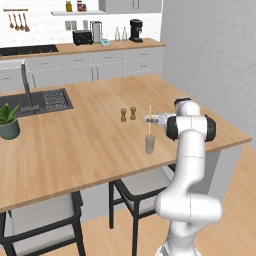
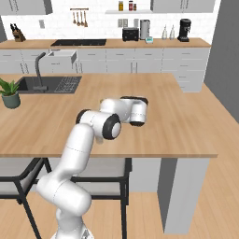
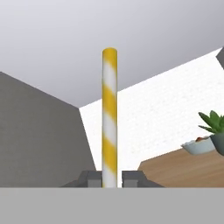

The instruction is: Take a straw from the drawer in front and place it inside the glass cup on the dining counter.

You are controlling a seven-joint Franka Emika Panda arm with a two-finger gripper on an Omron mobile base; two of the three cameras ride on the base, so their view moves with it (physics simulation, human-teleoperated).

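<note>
- In the hand view, the gripper point(image 3: 109, 177) is clamped on the straw point(image 3: 109, 118), its two dark fingertips point(image 3: 89, 178) pressed to either side of the yellow-and-white striped stick, which rises straight up between them.
- From the left base view, the white arm point(image 1: 187, 170) reaches over the near edge of the dining counter point(image 1: 75, 145), holding the straw point(image 1: 150, 120) upright directly above the glass cup point(image 1: 150, 144); whether the lower tip is inside the cup cannot be told.
- Two small brown shakers point(image 1: 127, 114) stand just behind the cup, apart from it.
- Two dark-framed stools point(image 1: 135, 192) are tucked under the counter's near side.
- Farther left, a potted plant point(image 1: 8, 121) sits beside the inset sink point(image 1: 42, 101).
- In the right base view, the drawer point(image 2: 63, 59) stands pulled out of the grey cabinets along the far wall, below the black cooktop point(image 2: 78, 42).
</note>
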